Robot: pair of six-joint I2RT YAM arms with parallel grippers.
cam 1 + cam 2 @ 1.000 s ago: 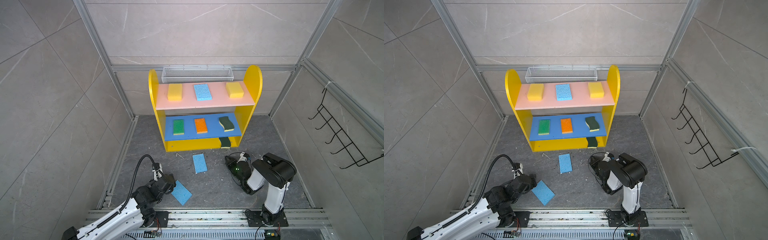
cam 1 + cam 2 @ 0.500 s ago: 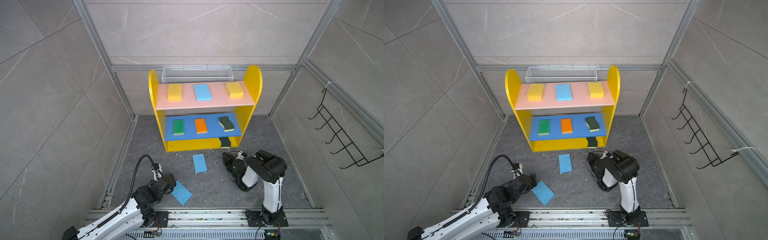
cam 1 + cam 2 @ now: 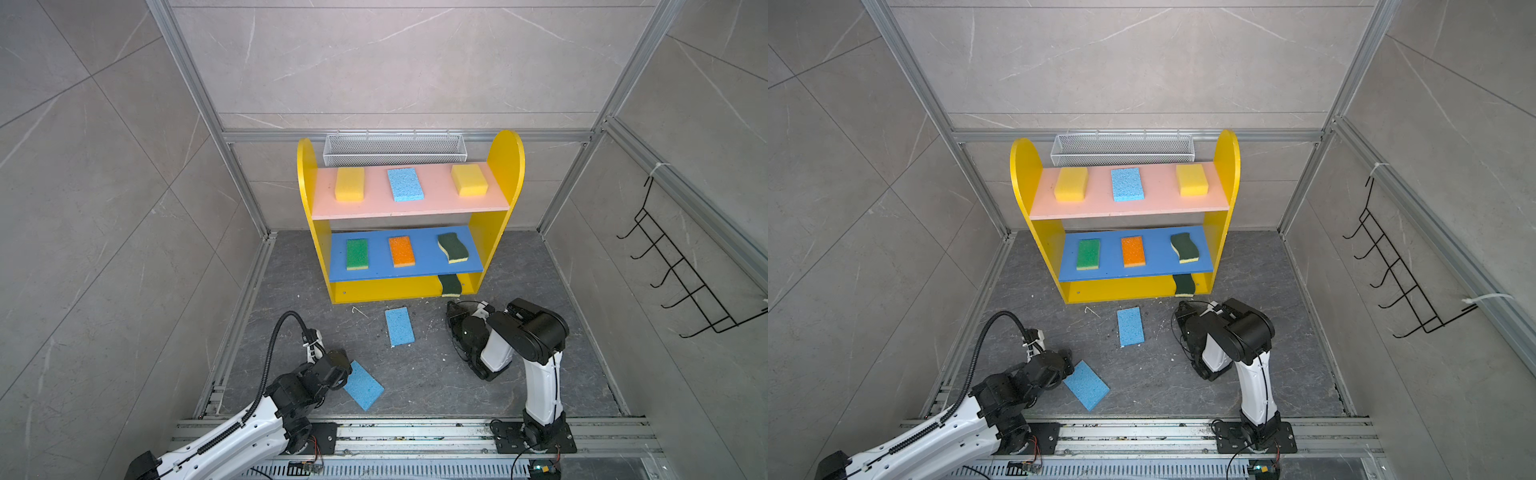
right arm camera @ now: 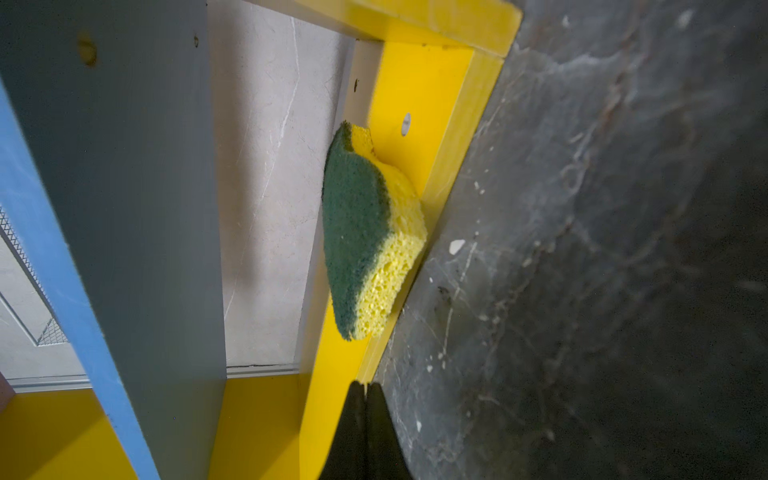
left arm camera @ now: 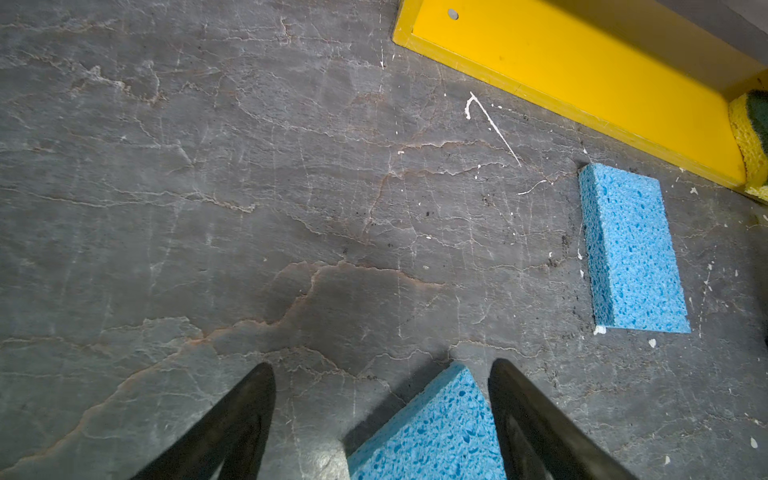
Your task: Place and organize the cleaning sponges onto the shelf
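The shelf carries two yellow sponges and a light blue one on its pink board. Its blue board bears a green, an orange and a wavy dark green sponge. A second wavy sponge lies at the right end of the yellow bottom. My right gripper is shut and empty on the floor just before it. Two light blue sponges lie on the floor, one mid-floor and the other with a corner between the fingers of my open left gripper.
A white mesh basket hangs on the back wall behind the shelf. A black wire hook rack is fixed to the right wall. Aluminium rails run along the front edge. Small white crumbs dot the grey floor.
My right arm has swung left and forward, bringing its shut gripper closer to the shelf's bottom board. The left arm and the sponges have stayed where they were.
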